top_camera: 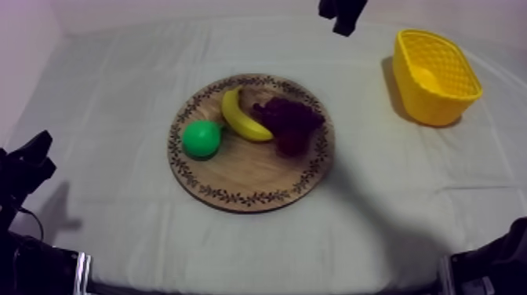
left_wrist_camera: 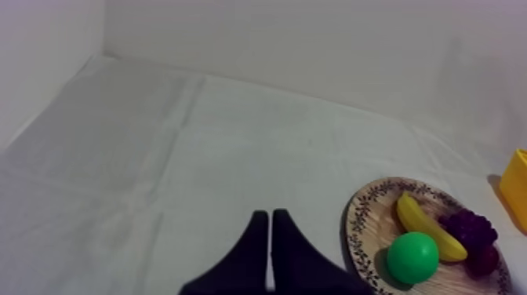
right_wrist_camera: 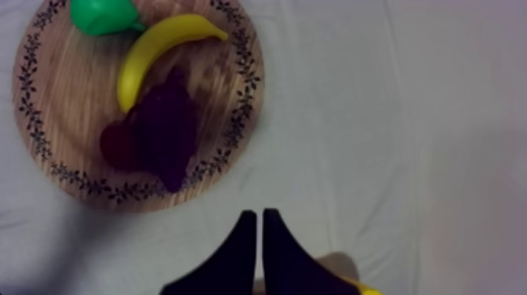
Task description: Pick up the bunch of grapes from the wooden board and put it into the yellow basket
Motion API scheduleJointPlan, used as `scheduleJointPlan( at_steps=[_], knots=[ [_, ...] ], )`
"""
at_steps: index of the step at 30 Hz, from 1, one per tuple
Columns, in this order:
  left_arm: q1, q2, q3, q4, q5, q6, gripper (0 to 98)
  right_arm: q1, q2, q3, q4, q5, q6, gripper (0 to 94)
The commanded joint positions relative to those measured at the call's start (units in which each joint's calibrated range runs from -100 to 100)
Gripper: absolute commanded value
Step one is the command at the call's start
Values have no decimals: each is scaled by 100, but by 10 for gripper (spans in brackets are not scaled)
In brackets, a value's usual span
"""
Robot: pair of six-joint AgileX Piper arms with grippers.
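grapes: the bunch of grapes (top_camera: 292, 118) is seen lying on the wooden board (top_camera: 251, 179), on the half that faces the table's right edge, pressed up against the banana

banana: the banana (top_camera: 241, 118) is laid just left of the grapes, curved, running toward the board's far rim

pear: a green pear (top_camera: 202, 139) is parked on the board's left half, right beside the banana

small red fruit: a small red fruit (right_wrist_camera: 118, 146) is tucked against the grapes, on the side toward the table's near edge

board: it's placed roughly mid-table (top_camera: 118, 94), on the grey-white cloth

basket: the yellow basket (top_camera: 436, 74) is set by the table's far right corner, well apart from the board

right gripper: the right gripper (right_wrist_camera: 259, 215) is held up over bare cloth between board and basket; its fingers are pressed together into a narrow wedge, with nothing gripped

left gripper: the left gripper (left_wrist_camera: 270, 215) is kept high by the table's near left corner, well apart from the board; its fingers are squeezed together too, and nothing is held
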Motion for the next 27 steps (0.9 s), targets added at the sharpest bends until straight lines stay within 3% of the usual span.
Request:
scheduleJointPlan(
  at_steps=[1, 12, 19, 22, 27],
  knots=[
    [0, 0, -2, -2, -1, 1, 1, 0, 198, -264, -60, 201, 33, 7],
    [0, 0, -2, -2, -1, 1, 1, -108, 804, -785, -288, 841, 100, 15],
    [0, 0, -2, -2, -1, 1, 1, -147, 1051, -803, -330, 953, 143, 82],
    [0, 0, -2, -2, -1, 1, 1, -118, 1109, -875, -352, 959, 137, 143],
    [0, 0, -2, -2, -1, 1, 1, -78, 1156, -991, -376, 967, 153, 341]
  ],
)
